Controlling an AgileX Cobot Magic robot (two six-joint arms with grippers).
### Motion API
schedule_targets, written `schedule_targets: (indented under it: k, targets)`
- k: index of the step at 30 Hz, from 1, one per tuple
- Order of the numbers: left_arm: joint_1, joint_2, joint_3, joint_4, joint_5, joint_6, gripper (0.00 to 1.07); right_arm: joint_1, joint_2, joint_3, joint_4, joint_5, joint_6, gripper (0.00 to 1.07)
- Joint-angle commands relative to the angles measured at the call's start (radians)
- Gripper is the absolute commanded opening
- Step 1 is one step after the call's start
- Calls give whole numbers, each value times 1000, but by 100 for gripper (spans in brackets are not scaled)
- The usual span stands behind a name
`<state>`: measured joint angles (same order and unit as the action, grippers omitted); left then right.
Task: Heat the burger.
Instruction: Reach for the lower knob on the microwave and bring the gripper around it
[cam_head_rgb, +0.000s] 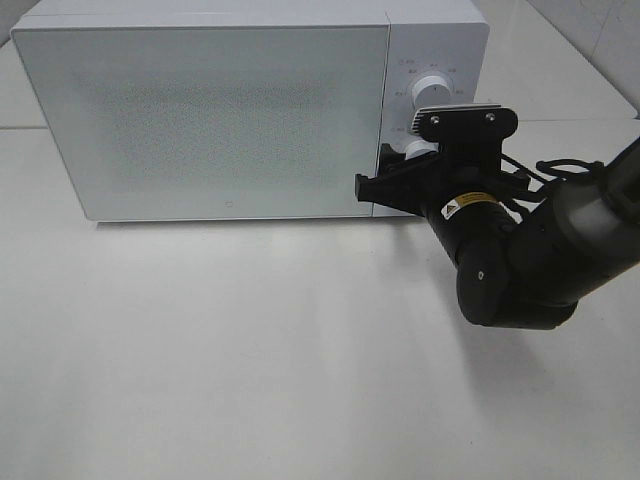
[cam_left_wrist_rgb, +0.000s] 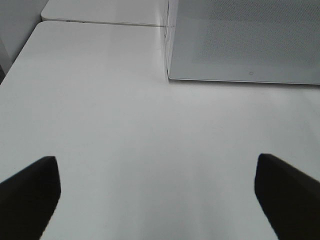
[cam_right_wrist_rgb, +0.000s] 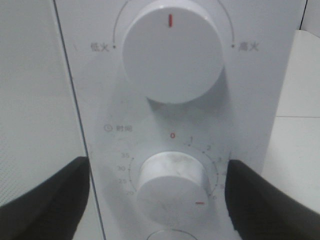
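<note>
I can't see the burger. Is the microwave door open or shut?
Shut: the door lies flush with the control panel, with no gap along its edge. What is inside cannot be told.

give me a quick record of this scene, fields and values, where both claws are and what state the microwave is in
microwave door: shut
burger: not in view
upper knob: red mark midway between its two labels
timer knob: red mark turned off 0
right claw: open, straddling the timer knob, gaps on both sides
left claw: open, holding nothing, over the table in front of the microwave door
</note>
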<state>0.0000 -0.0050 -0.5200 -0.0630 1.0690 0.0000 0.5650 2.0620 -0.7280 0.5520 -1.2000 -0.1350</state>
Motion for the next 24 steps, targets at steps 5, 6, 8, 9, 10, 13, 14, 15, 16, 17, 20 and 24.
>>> schedule_targets:
  k: [5,6,8,9,10,13,14,15,16,17,20,24]
  targets:
    - [0,-15,3,-3,2,0,98,-19,22,-27,-10,5,3,75]
    - [0,-15,3,-3,2,0,98,-35,22,-27,-14,0,8,75]
    - [0,-15,3,-3,2,0,98,-37,22,-27,-14,1,11,75]
    - [0,-15,3,-3,2,0,98,-41,23,-27,-18,1,23,75]
    - [0,-15,3,-3,2,0,98,-41,23,-27,-19,-1,27,75]
    - [0,-15,3,-3,2,0,98,-41,23,-27,-28,-5,28,75]
    - [0,-15,3,-3,2,0,98,-41,23,-27,-28,-5,28,75]
    - [0,-15,3,-3,2,0,98,-40,23,-27,-33,-8,28,75]
    - [0,-15,3,-3,2,0,98,-39,23,-27,-33,-10,28,74]
    - [0,-15,3,-3,2,0,98,-39,23,-27,-33,-10,28,74]
    - [0,-15,3,-3,2,0,98,-38,21,-27,-33,-10,27,71]
    - [0,-15,3,-3,2,0,98,-38,21,-27,-33,-9,27,59]
